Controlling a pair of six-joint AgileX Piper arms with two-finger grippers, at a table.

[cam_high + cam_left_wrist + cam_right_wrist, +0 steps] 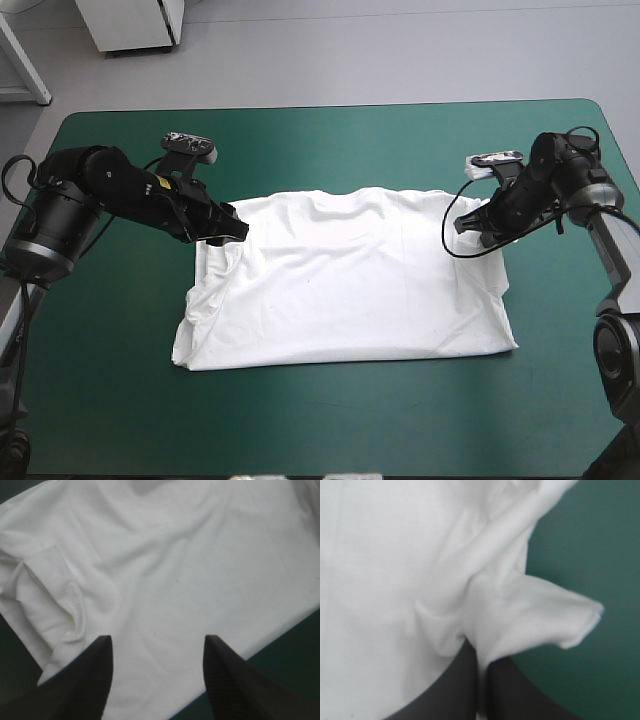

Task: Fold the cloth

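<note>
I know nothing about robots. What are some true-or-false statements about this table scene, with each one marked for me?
1. The T-shirt lies spread on the table with the teal-green cover. True.
2. The left gripper is clamped on the cloth. False: its fingers stand apart, open over the T-shirt.
3. The right gripper pinches a fold of the T-shirt. True.
4. The T-shirt is folded into a small bundle. False: it lies spread out, rumpled at its sides.
</note>
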